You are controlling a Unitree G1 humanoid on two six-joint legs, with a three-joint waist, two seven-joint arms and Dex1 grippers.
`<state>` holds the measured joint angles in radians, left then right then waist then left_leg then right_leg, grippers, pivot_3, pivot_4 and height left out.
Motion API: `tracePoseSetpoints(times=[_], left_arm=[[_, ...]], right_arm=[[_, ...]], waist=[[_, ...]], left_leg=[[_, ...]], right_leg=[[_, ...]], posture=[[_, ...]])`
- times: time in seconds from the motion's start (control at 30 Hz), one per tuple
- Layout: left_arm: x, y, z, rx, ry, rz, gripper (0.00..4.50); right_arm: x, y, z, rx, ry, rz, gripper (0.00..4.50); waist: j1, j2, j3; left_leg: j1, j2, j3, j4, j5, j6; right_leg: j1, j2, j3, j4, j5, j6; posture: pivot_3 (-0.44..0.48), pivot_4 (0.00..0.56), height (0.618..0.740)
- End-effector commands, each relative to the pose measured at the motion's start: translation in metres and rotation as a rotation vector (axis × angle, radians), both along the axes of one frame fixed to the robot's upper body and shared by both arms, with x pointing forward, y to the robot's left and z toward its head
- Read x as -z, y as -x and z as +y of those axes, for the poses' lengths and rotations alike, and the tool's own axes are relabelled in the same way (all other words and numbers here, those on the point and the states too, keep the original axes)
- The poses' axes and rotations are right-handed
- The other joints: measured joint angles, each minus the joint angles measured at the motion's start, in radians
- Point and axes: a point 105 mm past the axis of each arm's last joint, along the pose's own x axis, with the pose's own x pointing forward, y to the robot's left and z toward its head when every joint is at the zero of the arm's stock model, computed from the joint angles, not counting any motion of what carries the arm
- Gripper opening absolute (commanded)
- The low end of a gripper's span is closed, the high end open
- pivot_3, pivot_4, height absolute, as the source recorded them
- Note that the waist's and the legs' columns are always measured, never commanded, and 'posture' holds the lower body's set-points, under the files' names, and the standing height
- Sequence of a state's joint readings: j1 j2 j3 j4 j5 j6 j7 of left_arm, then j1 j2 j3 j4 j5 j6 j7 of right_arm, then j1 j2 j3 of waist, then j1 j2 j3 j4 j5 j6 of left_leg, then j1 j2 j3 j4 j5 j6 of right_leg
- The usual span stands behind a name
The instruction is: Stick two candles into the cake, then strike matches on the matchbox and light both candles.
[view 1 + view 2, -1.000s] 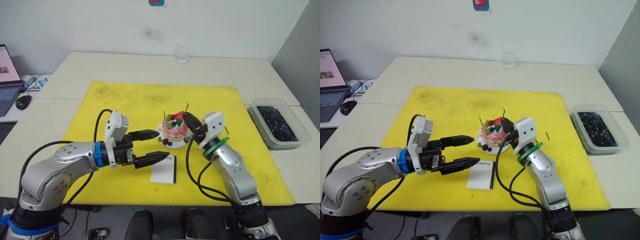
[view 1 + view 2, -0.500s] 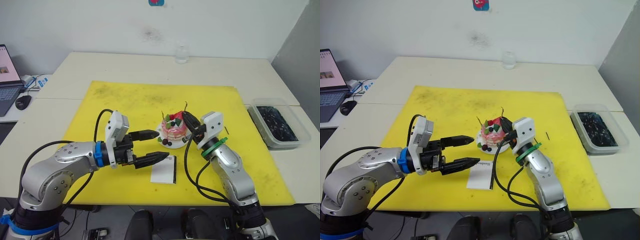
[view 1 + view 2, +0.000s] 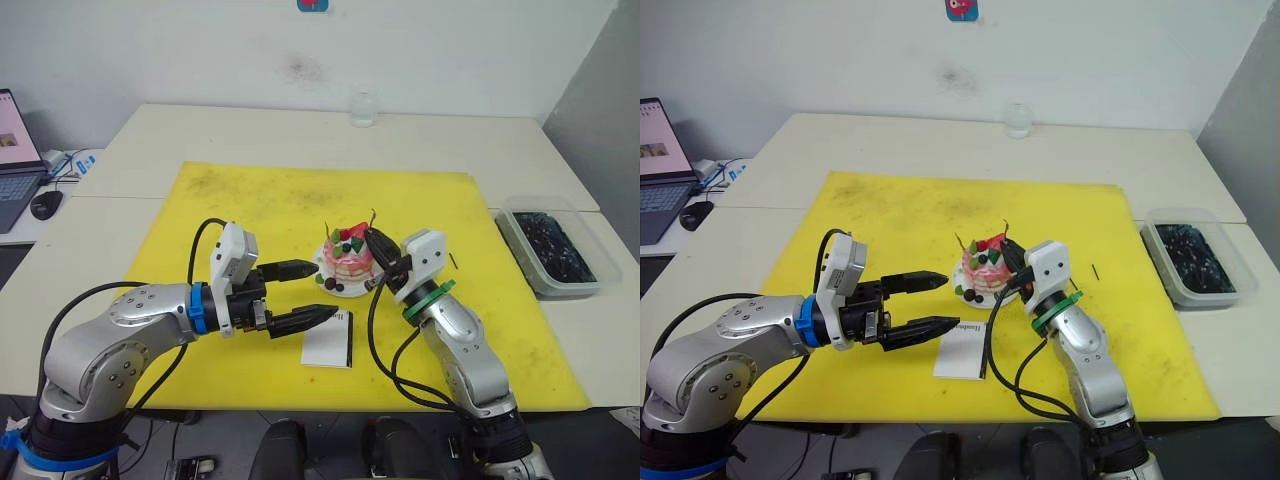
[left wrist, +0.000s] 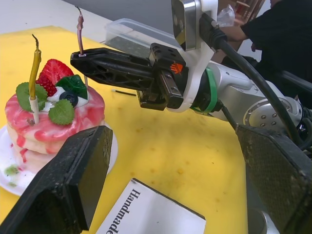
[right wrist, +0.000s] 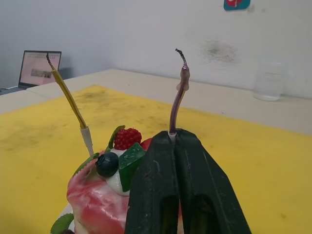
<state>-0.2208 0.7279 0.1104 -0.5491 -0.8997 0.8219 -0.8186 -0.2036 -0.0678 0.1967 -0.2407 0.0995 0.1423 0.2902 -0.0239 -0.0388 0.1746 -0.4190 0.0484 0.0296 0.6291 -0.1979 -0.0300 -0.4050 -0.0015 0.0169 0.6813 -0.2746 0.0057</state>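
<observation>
The right gripper [image 5: 174, 141] has barely shifted, pinching 1 thin purple candle [image 5: 178, 90] over the pink-and-white layered cake [image 3: 349, 262]; the left gripper [image 3: 305, 292] gapes wide at 9 o'clock.

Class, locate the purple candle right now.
The purple candle stands upright, pinched in the right gripper, over the cake, beside the yellow candle already stuck in it.

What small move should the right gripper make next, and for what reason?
Probably lower the purple candle straight down into the cake. The right gripper is shut on its base above the cake's top, and the yellow candle already stands in the cake, so the second one seems not yet planted.
</observation>
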Motion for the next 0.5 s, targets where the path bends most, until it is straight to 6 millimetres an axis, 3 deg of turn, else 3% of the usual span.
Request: tracePoseSetpoints(times=[0.03, 0.5], left_arm=[[-0.004, 0.002, -0.003, 0.021, 0.007, -0.028, 4.50], [-0.004, 0.001, -0.004, 0.028, 0.006, -0.028, 4.50]], right_arm=[[-0.006, 0.004, -0.001, 0.008, -0.018, -0.038, 0.04], [0.023, 0.003, 0.004, 0.021, 0.003, 0.003, 0.04]], waist=[[0.000, 0.000, 0.000], [0.000, 0.000, 0.000]], left_leg=[[0.000, 0.000, 0.000, 0.000, 0.000, 0.000], [0.000, 0.000, 0.000, 0.000, 0.000, 0.000]], right_leg=[[0.000, 0.000, 0.000, 0.000, 0.000, 0.000], [0.000, 0.000, 0.000, 0.000, 0.000, 0.000]], posture=[[0.000, 0.150, 0.740], [0.000, 0.150, 0.740]])
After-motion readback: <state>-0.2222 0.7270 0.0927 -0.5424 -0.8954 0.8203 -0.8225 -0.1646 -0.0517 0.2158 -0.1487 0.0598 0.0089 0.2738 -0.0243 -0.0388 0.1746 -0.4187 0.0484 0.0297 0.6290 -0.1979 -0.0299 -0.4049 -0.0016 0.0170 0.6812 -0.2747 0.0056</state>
